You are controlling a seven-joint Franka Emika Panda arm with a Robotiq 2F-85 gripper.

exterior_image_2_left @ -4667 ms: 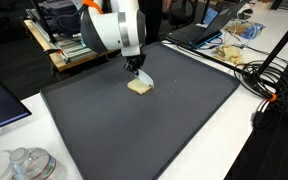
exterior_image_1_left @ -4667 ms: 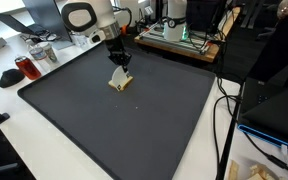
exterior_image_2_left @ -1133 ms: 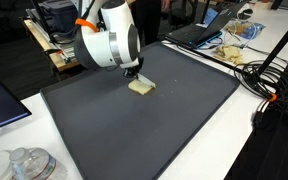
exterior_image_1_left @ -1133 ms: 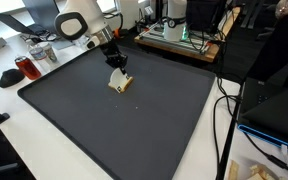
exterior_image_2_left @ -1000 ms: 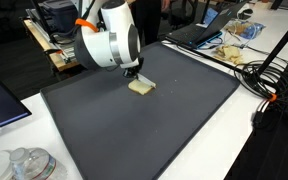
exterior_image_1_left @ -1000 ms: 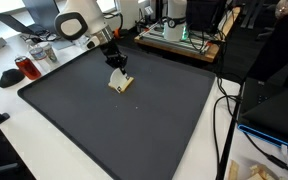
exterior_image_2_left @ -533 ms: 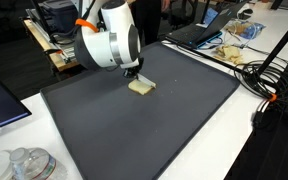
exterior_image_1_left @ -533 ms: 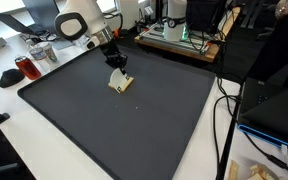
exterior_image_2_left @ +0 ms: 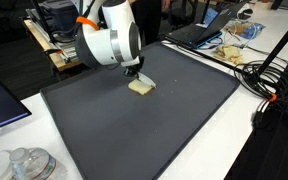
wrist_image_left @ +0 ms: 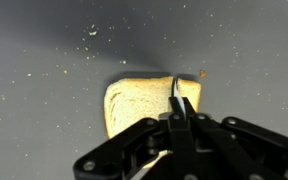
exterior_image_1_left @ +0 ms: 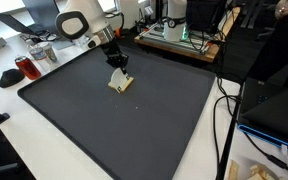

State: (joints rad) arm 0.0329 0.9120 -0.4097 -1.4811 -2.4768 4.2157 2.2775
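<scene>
Fingers point(wrist_image_left: 174, 95) remain fully shut, tips above the bread slice point(wrist_image_left: 134, 105), arm point(exterior_image_2_left: 109, 40) leaning lower.

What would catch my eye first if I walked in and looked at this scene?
A single slice of bread lies alone on a large dark mat, with crumbs scattered beyond it in the wrist view. A bulky white robot arm leans over it, its gripper shut on a thin tool that reaches over the slice.

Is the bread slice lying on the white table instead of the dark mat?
No, the bread slice lies on the dark mat, well inside its edges.
</scene>
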